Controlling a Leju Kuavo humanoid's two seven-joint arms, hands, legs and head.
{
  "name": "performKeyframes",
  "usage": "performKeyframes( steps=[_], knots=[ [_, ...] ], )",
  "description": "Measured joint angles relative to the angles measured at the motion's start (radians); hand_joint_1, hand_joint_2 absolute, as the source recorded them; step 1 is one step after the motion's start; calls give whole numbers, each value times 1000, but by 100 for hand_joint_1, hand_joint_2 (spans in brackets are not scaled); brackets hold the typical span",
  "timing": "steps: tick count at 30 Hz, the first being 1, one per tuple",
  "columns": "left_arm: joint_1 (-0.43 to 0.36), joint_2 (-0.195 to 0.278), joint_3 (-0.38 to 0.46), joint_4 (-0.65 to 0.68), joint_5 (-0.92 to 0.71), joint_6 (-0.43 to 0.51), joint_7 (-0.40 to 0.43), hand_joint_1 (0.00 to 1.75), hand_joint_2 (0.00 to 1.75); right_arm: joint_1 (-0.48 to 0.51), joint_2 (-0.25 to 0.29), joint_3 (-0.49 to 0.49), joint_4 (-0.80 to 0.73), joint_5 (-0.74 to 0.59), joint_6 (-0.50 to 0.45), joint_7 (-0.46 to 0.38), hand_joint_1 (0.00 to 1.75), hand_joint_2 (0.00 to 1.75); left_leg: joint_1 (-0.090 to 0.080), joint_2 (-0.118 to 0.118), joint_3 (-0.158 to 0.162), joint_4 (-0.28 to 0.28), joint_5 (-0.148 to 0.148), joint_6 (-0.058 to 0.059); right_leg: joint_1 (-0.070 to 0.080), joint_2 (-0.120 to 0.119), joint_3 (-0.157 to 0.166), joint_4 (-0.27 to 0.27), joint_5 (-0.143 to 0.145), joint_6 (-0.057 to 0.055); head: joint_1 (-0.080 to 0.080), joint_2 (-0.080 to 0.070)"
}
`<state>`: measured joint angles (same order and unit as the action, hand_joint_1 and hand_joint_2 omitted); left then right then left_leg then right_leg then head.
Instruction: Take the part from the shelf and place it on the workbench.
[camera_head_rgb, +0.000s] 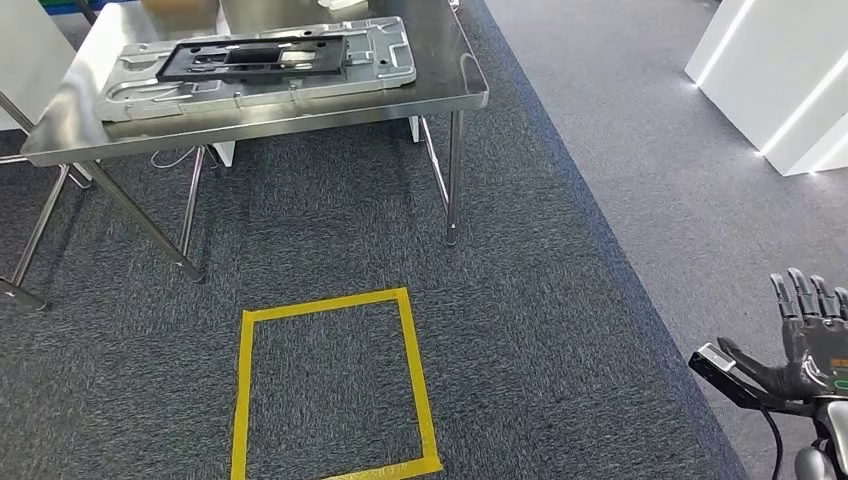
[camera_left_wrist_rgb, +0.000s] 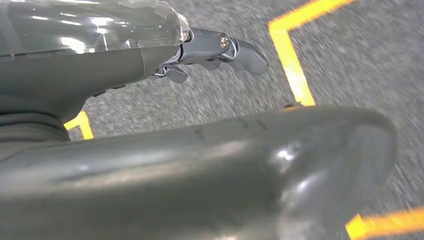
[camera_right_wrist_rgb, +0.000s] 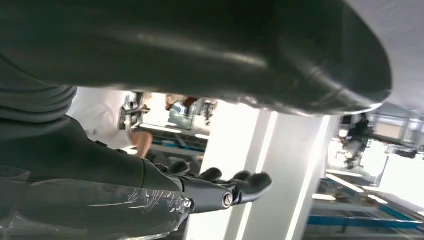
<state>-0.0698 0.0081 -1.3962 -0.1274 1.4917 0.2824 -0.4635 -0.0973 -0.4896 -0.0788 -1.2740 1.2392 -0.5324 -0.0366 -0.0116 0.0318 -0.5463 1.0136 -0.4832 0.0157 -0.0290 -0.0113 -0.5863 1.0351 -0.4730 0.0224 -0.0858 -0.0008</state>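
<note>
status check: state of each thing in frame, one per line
part: lying flat on the workbench, no hand on it
workbench: standing, bears the part
yellow tape square: on the carpet, nothing inside it
right hand: raised, fingers spread, holding nothing
left hand: over the tape, holding nothing

No readable text, label, brand or number is showing anywhere in these views. One marking is lying on the carpet: a yellow tape square in front of the steel workbench, and it is carrying no lettering. Strips of that same tape are crossing the left wrist view, equally blank. The grey part resting on the workbench is bearing no legible stamp. In the right wrist view the background is blurring too much for any sign to be read.
</note>
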Motion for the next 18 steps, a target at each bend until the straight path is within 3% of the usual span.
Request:
performKeyframes(
  steps=[2, 3, 6, 7, 8, 9, 12, 14, 16, 18],
  knots=[
    [0, -3, -9, 0, -11, -6, -16, 0, 0, -5, 28, 2, 10, 10, -18, -2, 0, 0, 4, -5, -6, 16, -15, -11, -2, 5, -2, -2, 3, -12, 0, 0],
    [0, -3, -12, 0, -14, -8, -20, 0, 0, -8, 43, 2, 14, 13, -28, -5, 0, 0, 6, -11, -19, 46, -37, -17, -2, 7, -3, -3, 5, -18, 0, 0],
    [4, -3, -26, 0, -30, -8, -7, 0, 0, -10, 88, 4, 34, 20, -72, -15, 0, 0, 9, -23, -102, 230, -130, -27, 0, 14, -7, -4, 7, -27, 0, 0],
    [7, -2, -32, 0, -36, -7, 4, 0, 0, -7, 101, 6, 42, 19, -88, -18, 0, 0, 9, -23, -124, 277, -142, -27, 1, 18, -8, -3, 7, -27, 0, 0],
    [11, -1, -37, 0, -39, -4, 15, 0, 0, -3, 113, 7, 49, 15, -101, -21, 0, 0, 9, -23, -131, 290, -136, -25, 2, 23, -8, -3, 7, -27, 0, 0],
    [15, 0, -41, 1, -39, -1, 26, 0, 0, 2, 122, 7, 54, 9, -111, -23, 0, 0, 8, -24, -117, 259, -109, -20, 4, 27, -7, -3, 7, -27, 0, 0],
    [23, 8, -49, 4, -38, 3, 47, 0, 0, 19, 137, 7, 60, -24, -132, -36, 0, 0, 3, -48, -24, 56, -15, 6, 8, 39, -5, -4, 8, -25, 0, 0],
    [28, 14, -53, 6, -40, 2, 53, 0, 0, 35, 142, 7, 61, -56, -141, -51, 0, 0, -2, -60, 0, 2, -5, 16, 5, 45, -9, -5, 11, -17, 0, 0],
    [34, 17, -56, 7, -44, 3, 55, 0, 0, 62, 142, 5, 62, -92, -146, -71, 0, 0, -1, -53, 4, -10, 2, 20, 3, 49, -8, -10, 13, -5, 0, 0],
    [38, 19, -58, 7, -48, 3, 50, 0, 0, 93, 139, -3, 60, -123, -153, -88, 0, 0, 4, -46, 13, -33, 16, 27, 5, 40, -16, 11, -5, 5, 0, 0]
  ],
)
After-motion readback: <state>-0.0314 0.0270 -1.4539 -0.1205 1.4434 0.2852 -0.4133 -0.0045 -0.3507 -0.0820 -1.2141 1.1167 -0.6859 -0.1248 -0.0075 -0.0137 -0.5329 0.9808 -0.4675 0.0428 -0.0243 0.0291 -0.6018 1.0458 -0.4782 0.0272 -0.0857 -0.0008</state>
